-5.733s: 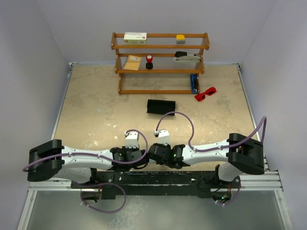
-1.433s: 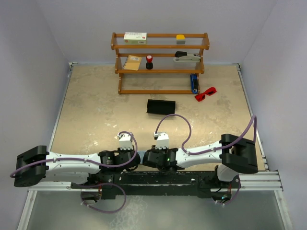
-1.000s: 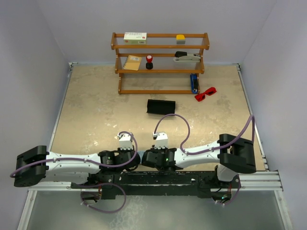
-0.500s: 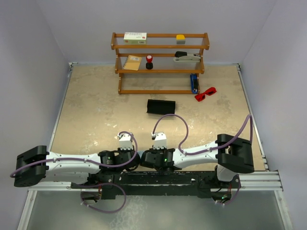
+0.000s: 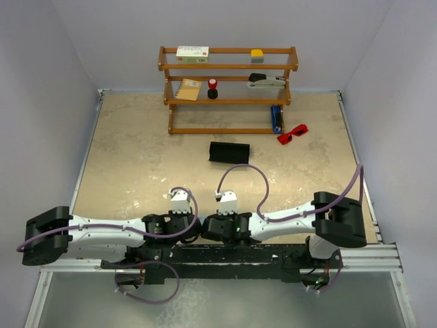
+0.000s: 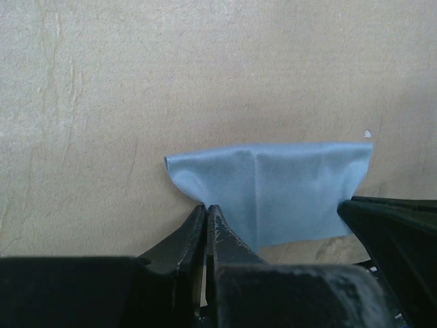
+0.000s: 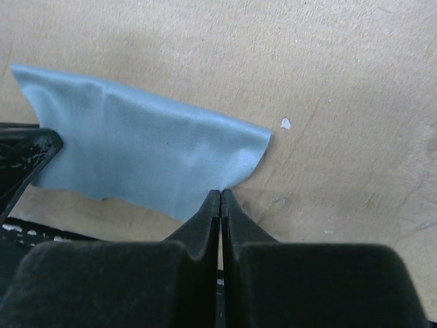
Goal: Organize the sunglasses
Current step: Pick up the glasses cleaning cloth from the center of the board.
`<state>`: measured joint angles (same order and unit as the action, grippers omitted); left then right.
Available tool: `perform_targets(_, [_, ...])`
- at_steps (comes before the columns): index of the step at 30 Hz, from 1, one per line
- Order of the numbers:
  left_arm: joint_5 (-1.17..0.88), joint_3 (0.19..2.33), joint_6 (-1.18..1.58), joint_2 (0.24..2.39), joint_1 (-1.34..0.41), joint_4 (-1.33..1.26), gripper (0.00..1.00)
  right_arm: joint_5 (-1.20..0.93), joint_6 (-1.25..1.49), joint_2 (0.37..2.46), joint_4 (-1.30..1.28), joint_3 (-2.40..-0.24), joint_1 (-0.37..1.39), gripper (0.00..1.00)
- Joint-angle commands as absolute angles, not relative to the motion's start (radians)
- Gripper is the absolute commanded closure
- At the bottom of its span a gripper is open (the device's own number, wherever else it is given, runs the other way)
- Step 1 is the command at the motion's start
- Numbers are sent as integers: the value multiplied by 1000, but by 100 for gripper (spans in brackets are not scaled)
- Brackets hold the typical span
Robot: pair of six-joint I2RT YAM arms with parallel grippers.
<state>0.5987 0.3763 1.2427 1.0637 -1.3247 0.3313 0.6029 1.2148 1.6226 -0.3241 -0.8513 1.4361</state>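
- Left arm lies low, reaching inward from its elbow at the far left — left gripper pinched tight on the blue cloth edge
- Right arm mirrors it; right gripper closed on the cloth's opposite corner
- Both wrists sit close together near the middle

blue cloth: near edge hidden | shelf items: too small

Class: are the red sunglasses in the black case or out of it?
Out: the sunglasses lie bare on the table, apart from the black case.
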Motion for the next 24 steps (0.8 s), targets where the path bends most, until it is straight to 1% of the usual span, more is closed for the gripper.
perform_targets(1, [633,448,1209,1081,-1329,317,100,604,1190,1550,-342,-840,1440,100])
perform_targets(7, [646,502,1184,1122,-1328,313,100,606,1176,1514,-350,-829,1413,100])
perform_targets(13, [644,533,1165,1149,-1312,298,100,605,1133,1454,-340,-800,1349,100])
perform_targets(18, [612,557,1124,1178,-1254,271,100,585,1067,1402,-319,-785,1279,100])
perform_targets(24, [552,614,1042,1236,-1146,221,100,563,984,1373,-299,-788,1205,100])
